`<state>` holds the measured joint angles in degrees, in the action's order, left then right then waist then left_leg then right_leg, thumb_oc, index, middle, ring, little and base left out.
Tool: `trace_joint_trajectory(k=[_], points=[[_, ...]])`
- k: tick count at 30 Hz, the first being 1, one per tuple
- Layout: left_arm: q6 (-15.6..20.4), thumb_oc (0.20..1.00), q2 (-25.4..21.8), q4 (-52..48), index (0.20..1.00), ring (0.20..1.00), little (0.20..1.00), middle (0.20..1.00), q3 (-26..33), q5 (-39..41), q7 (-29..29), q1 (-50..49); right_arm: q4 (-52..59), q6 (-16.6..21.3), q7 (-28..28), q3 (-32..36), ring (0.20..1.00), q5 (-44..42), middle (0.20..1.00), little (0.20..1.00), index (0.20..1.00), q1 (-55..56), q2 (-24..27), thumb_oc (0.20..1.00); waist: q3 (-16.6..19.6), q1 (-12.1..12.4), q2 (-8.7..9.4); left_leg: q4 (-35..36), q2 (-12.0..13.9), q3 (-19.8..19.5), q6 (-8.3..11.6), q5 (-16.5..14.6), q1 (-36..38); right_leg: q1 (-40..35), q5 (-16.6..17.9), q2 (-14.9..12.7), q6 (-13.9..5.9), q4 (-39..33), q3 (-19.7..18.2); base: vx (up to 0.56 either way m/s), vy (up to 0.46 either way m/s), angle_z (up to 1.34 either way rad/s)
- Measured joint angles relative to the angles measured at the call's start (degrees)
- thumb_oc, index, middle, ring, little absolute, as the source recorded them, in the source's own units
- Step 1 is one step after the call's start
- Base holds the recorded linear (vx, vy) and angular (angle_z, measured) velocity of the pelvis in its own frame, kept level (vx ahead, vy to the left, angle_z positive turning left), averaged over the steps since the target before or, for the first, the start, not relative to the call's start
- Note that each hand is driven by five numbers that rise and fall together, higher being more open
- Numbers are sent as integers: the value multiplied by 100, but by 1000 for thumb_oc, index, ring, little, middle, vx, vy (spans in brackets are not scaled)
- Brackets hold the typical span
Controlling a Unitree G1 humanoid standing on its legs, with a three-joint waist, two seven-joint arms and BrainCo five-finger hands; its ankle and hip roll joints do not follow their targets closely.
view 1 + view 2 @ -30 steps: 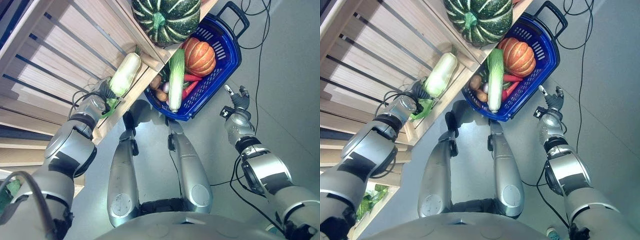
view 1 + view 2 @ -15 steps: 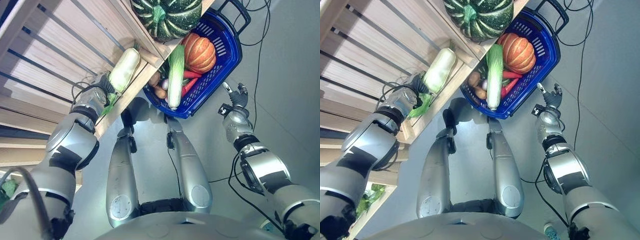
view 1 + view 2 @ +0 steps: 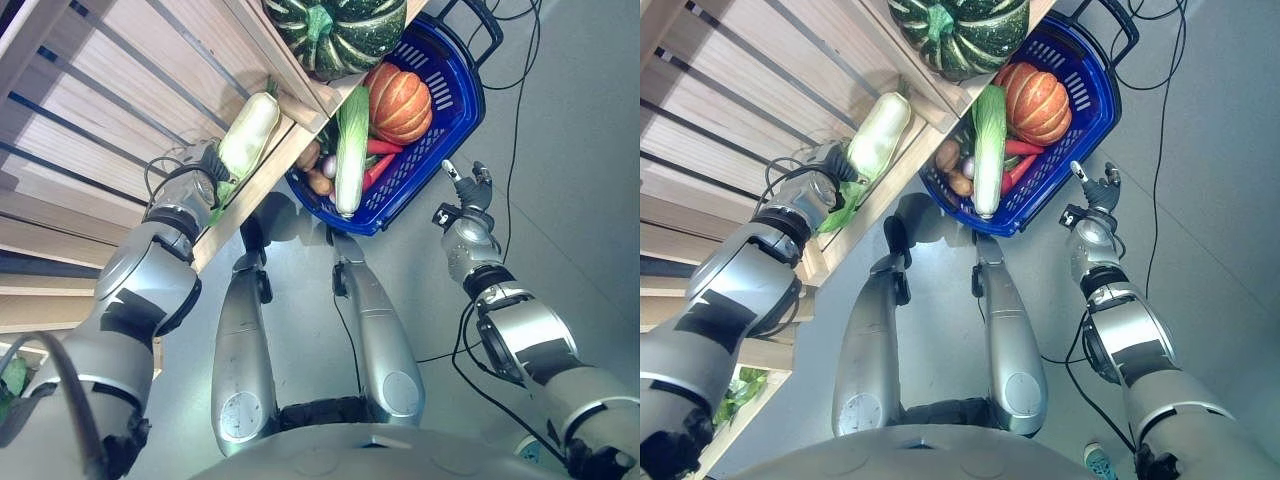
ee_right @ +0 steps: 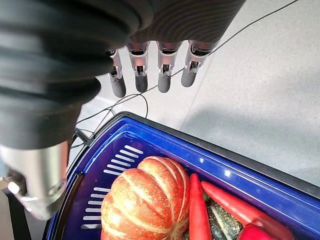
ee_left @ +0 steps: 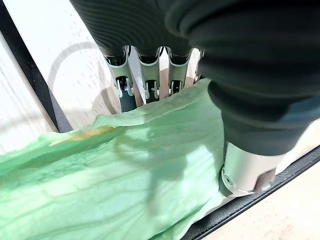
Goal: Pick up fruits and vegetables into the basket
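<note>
Bright even light, soft shadows, blurred close-up wrist foregrounds.

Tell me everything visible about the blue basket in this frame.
The blue basket looks like plastic, with slotted walls and a black handle at its far end. It sits on the grey floor, partly under the wooden shelf. Inside lie an orange pumpkin, a napa cabbage, red peppers and potatoes. The right hand hangs beside it, apart.
</note>
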<state>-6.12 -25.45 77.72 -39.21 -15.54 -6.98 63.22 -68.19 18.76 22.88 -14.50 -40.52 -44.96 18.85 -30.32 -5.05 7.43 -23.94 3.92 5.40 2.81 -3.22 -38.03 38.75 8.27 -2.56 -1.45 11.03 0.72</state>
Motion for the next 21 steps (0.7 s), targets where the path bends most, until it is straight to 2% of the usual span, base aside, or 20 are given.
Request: trace_joint_trajectory(k=[11, 14, 18, 21], points=[[22, 200, -15, 27, 200, 200, 200, 200, 1, 210, -105, -24, 74, 9, 23, 0, 1000, -4, 1000, 1000, 1000, 36, -63, 1000, 59, 14, 92, -5, -4, -19, 5, -3, -10, 7, 0, 3, 0, -1, 0, 0, 0, 0], [290, 200, -50, 83, 200, 200, 200, 200, 17, 691, -256, -75, 118, 25, 53, 0, 1000, -5, 1000, 1000, 1000, 42, -112, 1000, 59, 9, 92, -4, -4, -19, 6, -4, -10, 7, 0, 4, 0, -3, 0, 0, 0, 0], [971, 200, -253, -28, 200, 200, 200, 200, 106, 1380, -509, -389, 433, 131, 65, 3, 1000, -2, 1000, 1000, 1000, 205, -144, 1000, 59, 6, 92, 12, -3, -22, -13, 11, -6, 5, 10, 7, 15, -7, 0, 0, 0, 0], [1304, 200, -391, -403, 200, 200, 200, 200, 327, 1776, -712, -713, 813, 210, 149, 5, 1000, -1, 1000, 1000, 1000, 430, -166, 1000, 57, 21, 90, 34, -5, -23, -29, 24, 12, -2, 30, 5, 43, -2, 2, 0, 0, 0]])
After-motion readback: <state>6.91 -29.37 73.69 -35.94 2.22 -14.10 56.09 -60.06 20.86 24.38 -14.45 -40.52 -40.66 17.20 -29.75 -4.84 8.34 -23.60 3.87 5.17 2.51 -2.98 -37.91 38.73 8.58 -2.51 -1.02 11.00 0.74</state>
